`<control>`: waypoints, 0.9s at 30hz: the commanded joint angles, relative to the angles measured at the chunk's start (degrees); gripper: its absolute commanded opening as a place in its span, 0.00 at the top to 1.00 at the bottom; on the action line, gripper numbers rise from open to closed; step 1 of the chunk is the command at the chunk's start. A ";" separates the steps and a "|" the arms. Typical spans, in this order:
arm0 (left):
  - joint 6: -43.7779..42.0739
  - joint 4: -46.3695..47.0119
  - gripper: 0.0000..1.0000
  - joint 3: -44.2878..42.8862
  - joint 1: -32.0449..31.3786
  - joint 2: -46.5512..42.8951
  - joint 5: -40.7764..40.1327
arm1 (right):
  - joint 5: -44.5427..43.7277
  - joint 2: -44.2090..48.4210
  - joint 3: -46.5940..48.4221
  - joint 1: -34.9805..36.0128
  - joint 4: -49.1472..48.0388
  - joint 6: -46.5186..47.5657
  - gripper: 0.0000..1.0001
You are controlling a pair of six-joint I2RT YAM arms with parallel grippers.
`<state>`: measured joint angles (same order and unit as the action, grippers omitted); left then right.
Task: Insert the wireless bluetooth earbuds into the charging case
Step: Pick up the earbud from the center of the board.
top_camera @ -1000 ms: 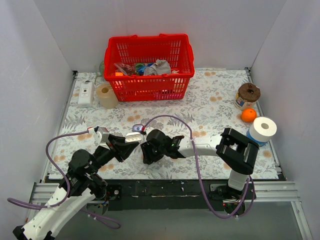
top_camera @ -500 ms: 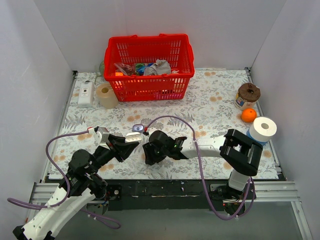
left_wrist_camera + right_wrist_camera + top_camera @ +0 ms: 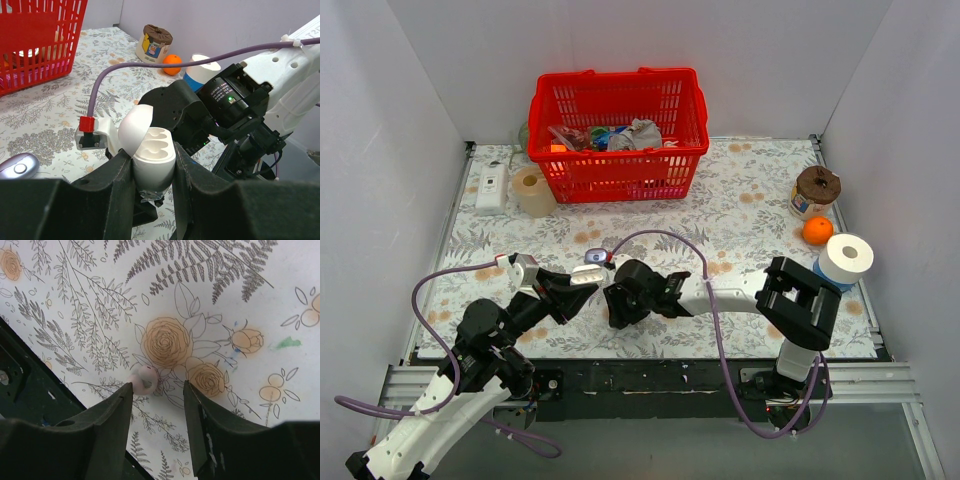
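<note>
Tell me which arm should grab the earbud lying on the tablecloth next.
Right. Its open pincer brackets the earbud on the cloth, while the left pincer is shut on the open charging case.

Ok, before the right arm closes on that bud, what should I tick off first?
1. Left gripper clamped on the charging case: ok.
2. Case lid open, both wells empty: ok.
3. Right gripper open: ok.
4. Earbud between the jaws: ok, though off-centre, close to one side.
5. Second earbud located: cannot tell, none shows in any view.
</note>
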<state>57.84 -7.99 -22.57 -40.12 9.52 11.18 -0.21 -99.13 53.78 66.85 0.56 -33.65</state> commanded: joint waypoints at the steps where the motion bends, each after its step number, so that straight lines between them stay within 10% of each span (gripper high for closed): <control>1: -0.54 -0.36 0.98 -2.13 0.04 -0.20 0.42 | -2.69 -4.40 1.94 0.91 7.26 1.48 0.47; 27: -0.36 -0.45 0.98 -2.13 0.04 -0.38 0.86 | -1.55 -7.48 3.09 3.20 8.23 0.78 0.64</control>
<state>57.87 -8.21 -22.57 -40.12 9.52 11.42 -1.02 -103.35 58.43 69.58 1.30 -33.21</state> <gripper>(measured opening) 0.274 0.392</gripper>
